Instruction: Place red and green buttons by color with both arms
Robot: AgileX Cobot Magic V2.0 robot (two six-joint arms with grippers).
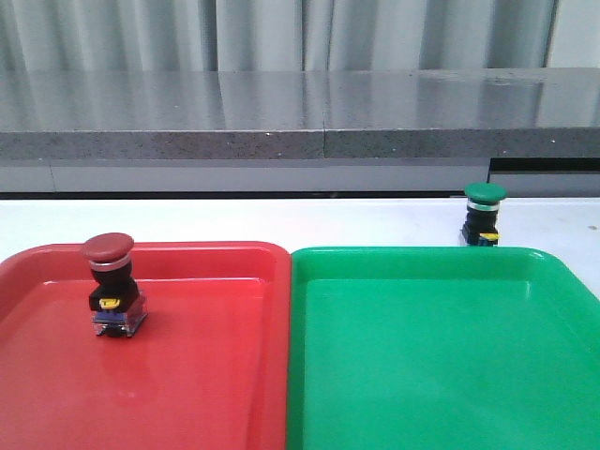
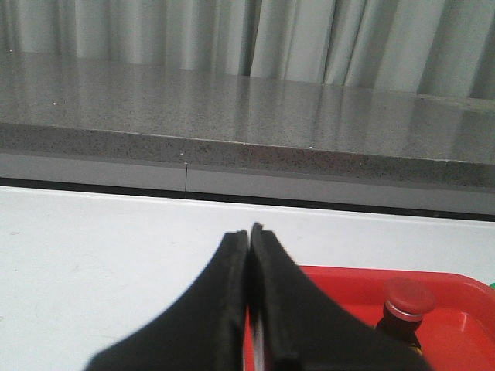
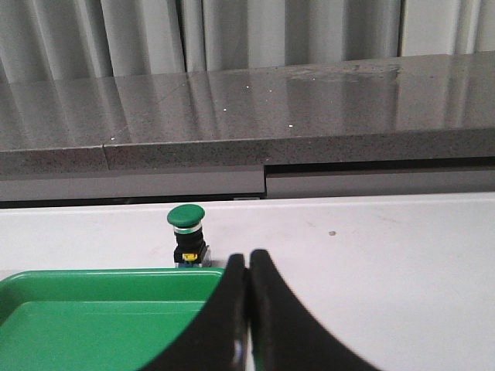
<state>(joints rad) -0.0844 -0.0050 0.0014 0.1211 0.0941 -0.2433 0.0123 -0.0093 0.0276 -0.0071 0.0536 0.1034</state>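
Observation:
The red button (image 1: 113, 284) stands upright inside the red tray (image 1: 216, 375), near its far left part; the left wrist view shows its cap (image 2: 407, 298) too. Just beyond the far rim of the green tray (image 1: 441, 375), the green button (image 1: 484, 215) stands upright on the white table, also seen as the green button (image 3: 186, 234). My left gripper (image 2: 248, 232) is shut with nothing in it, over the red tray's (image 2: 348, 286) left edge. Empty as well, my right gripper (image 3: 248, 257) is shut on the near side of the green tray's (image 3: 100, 309) far right corner. Neither arm shows in the front view.
The two trays lie side by side at the table's front. A grey stone ledge (image 1: 300, 117) runs along the back of the white table (image 1: 281, 220), with a pale curtain behind it.

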